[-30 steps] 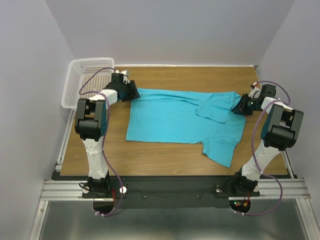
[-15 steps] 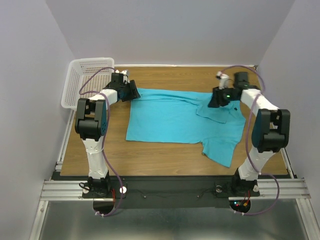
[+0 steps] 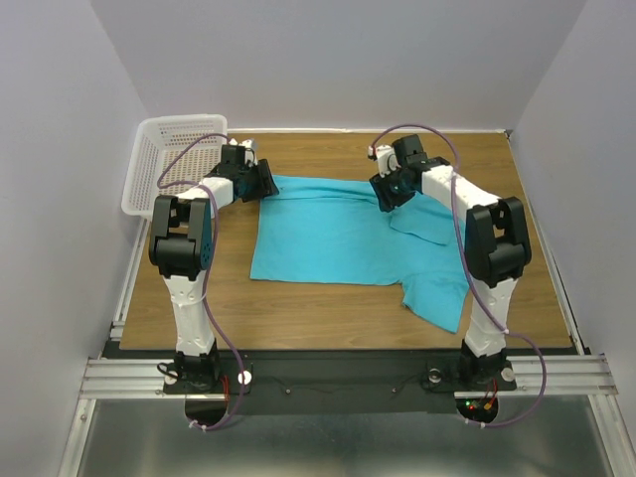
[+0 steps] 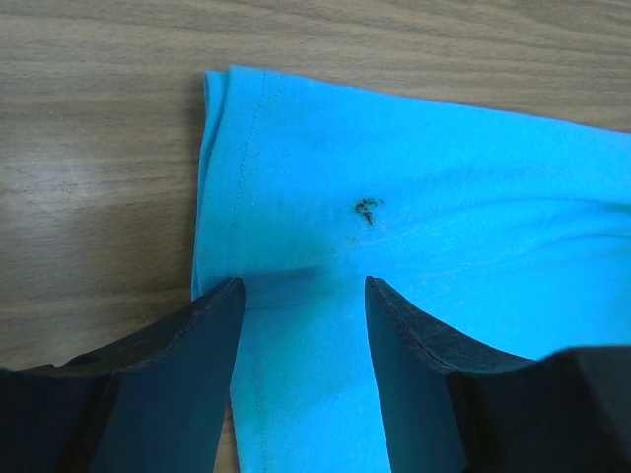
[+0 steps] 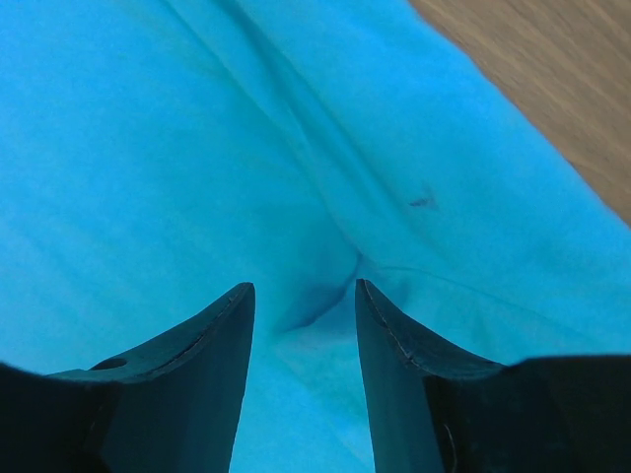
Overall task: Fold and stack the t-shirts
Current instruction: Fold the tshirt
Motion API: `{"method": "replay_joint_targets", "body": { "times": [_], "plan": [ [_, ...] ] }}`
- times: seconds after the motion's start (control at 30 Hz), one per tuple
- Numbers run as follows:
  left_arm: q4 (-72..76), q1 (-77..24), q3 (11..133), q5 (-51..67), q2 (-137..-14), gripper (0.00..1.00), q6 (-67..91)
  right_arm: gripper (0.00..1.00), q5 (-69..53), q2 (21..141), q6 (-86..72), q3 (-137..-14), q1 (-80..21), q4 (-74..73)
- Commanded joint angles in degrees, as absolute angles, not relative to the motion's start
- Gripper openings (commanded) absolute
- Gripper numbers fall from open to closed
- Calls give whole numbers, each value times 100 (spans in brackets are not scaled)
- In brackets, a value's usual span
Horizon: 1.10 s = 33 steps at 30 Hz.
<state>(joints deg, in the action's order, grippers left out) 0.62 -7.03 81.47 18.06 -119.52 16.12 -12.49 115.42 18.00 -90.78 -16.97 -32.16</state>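
**Bracketing the shirt's top edge with both grippers**

The t-shirt (image 3: pixel 328 234) lies flat across the middle of the table (image 3: pixel 328 308). Its long axis runs left to right in the overhead view, with one sleeve trailing toward the lower right. I have the left gripper (image 3: pixel 266 181) at its upper-left corner. The right gripper (image 3: pixel 386 191) is over the upper edge right of centre, beside a folded-over flap. Both hover over the cloth with jaws partly apart. In each wrist view the fingers (image 4: pixel 212 335) straddle a small pucker of fabric that is not yet pinched. I judge that closing on that edge comes next. The basket (image 3: pixel 184 121) stands apart at upper left.
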Motion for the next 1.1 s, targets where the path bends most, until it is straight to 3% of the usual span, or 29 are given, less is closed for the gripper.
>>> {"method": "replay_joint_targets", "body": {
  "times": [0.0, 0.47, 1.07],
  "plan": [
    [-97, -677, 8209, 1811, -12050, 64, 1512, 51, -501, 11610, 1635, -9282, -1758, -3226],
    [-97, -677, 8174, 1810, -12050, 64, 1494, 44, -1415, 12331, 1863, -9967, -1837, -3146],
    [-97, -677, 8183, 1811, -12050, 63, 1503, 42, -1485, 12823, 1951, -10538, -2013, -3146]
  ]
}}
